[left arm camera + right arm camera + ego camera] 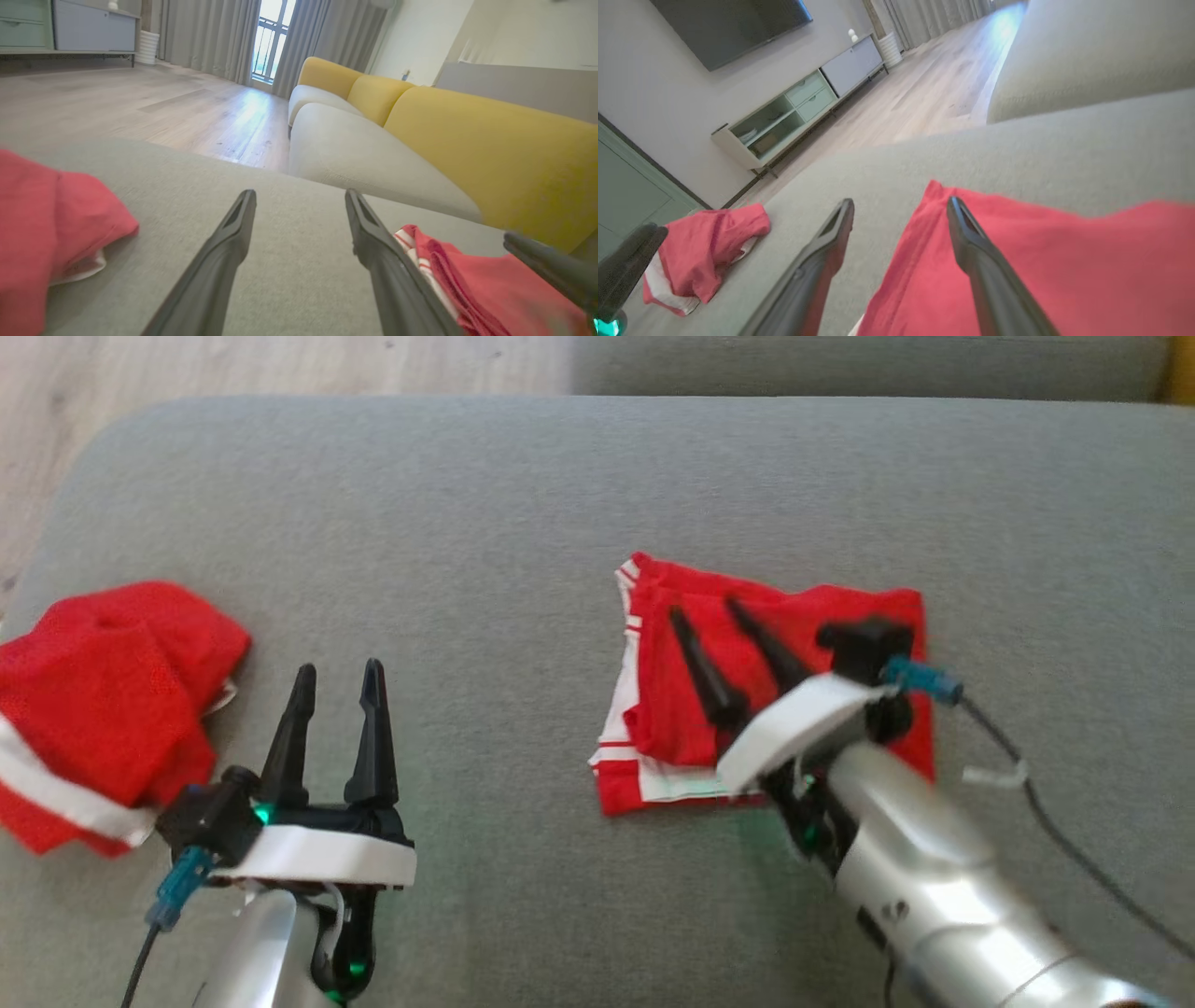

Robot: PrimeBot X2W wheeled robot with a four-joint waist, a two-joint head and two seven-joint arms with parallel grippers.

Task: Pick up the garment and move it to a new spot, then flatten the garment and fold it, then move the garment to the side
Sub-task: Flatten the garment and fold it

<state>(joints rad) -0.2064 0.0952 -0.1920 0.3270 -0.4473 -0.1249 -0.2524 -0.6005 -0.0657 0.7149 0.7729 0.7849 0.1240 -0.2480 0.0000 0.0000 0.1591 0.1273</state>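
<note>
- The folded red garment [812, 611], white-striped along its left edge, lies flat on the grey sofa cushion [523, 504], right of centre.
- Your right gripper [702, 609] reaches over that garment with its fingers spread and nothing between them. You cannot tell whether they touch the cloth.
- Your left gripper [340, 667] is at the lower left over bare cushion, its fingers parted and empty.
- A crumpled red garment [112, 681] lies at the cushion's left edge, near your left gripper and well apart from the folded one.
</note>
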